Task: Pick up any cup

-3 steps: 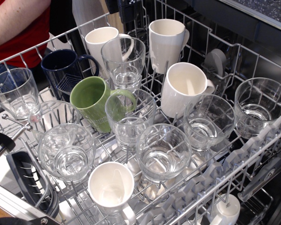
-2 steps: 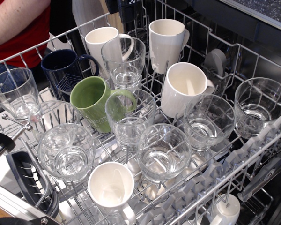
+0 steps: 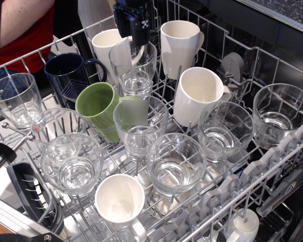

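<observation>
One cup (image 3: 134,68) stands upright, rim upward, just behind the green mug (image 3: 99,109); the hand (image 3: 136,22) above its rim, grip state unclear.

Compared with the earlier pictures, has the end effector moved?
Yes. The end effector has come down from the top edge and now hangs over the tall glass, between the two white mugs.

No words, brands or numbers can be read anywhere. The navy mug (image 3: 70,75) carries a pattern of thin white lines, and the green mug (image 3: 98,108) has a faint pale print, too small to make out.
</observation>
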Robot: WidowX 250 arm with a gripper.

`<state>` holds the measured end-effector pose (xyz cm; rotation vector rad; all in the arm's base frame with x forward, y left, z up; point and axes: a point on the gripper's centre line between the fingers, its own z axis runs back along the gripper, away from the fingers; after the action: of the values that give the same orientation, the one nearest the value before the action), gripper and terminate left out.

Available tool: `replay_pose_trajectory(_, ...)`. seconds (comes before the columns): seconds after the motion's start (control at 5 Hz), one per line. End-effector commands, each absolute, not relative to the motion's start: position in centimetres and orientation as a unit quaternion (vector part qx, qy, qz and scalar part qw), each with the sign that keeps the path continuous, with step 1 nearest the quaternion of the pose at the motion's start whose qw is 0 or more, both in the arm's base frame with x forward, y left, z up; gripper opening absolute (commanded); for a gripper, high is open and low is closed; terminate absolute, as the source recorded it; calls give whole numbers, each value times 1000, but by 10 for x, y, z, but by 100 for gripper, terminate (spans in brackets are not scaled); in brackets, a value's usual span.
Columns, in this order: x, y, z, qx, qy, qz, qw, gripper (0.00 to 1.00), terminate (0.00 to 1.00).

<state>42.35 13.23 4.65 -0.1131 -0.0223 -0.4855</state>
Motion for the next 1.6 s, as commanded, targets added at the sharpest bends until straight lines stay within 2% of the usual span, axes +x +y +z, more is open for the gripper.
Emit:
replay_pose_trajectory(0.0,434,136,38,-13,-48,-241,969,100,0)
replay_pose_trajectory(0.8,441,133,-11,3,-45,-228,973,100,0)
replay_pose_trajectory(1.0,451,138,-4,-4,-55,-230,972,0,0)
replay_pose_trajectory(1.4,457,142,2,-3,-72,-234,970,0,0)
